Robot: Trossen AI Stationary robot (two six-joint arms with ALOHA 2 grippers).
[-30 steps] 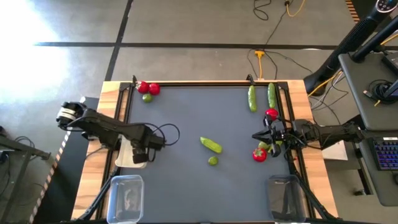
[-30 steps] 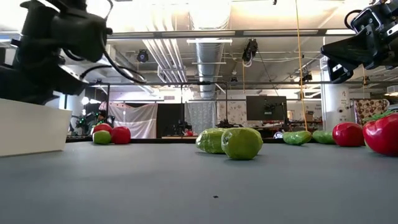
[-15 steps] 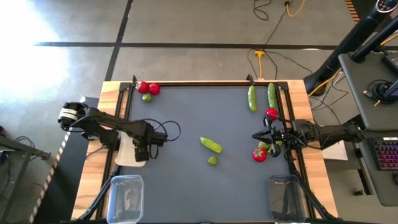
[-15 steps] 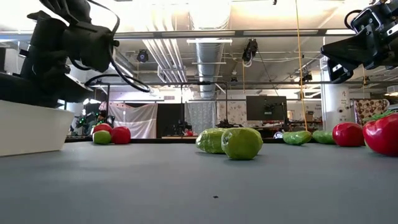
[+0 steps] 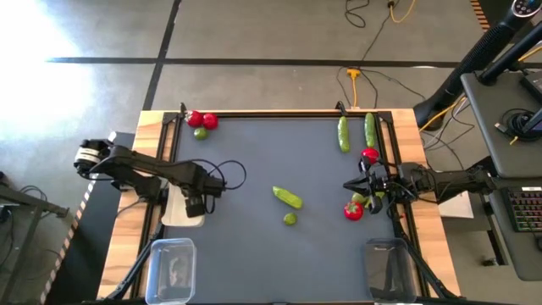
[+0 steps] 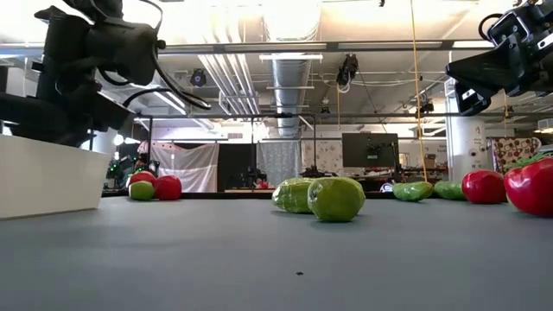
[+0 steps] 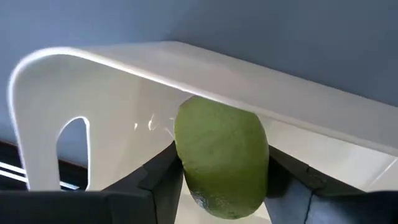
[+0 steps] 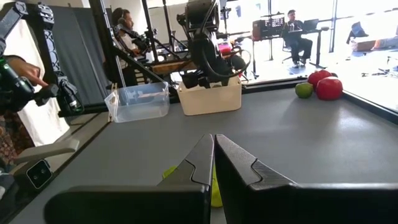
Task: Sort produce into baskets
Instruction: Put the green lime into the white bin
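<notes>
My left gripper is over the shallow white tray at the table's left and is shut on a light-green lime. My right gripper is shut and empty near the right edge, above a red piece; its closed fingers show in the right wrist view. A green cucumber and a lime lie on the mat at mid-table. Two red pieces and a lime lie at the far left. Two cucumbers and a red piece lie at the far right. My left gripper pinches the lime by its two opposite sides between its two fingers. The fingers come from above, pointing down into the tray. The lime sits inside the tray's rim. Whether its underside touches the tray floor does not show.
Two clear tubs stand at the near edge, one left and one right. Open dark mat lies between the tray and the mid-table produce. Wooden rails border the table. People sit in the room beyond the table.
My left gripper has shifted a little toward the table's far edge and right over the white tray, keeping the lime. My right arm has kept still.
</notes>
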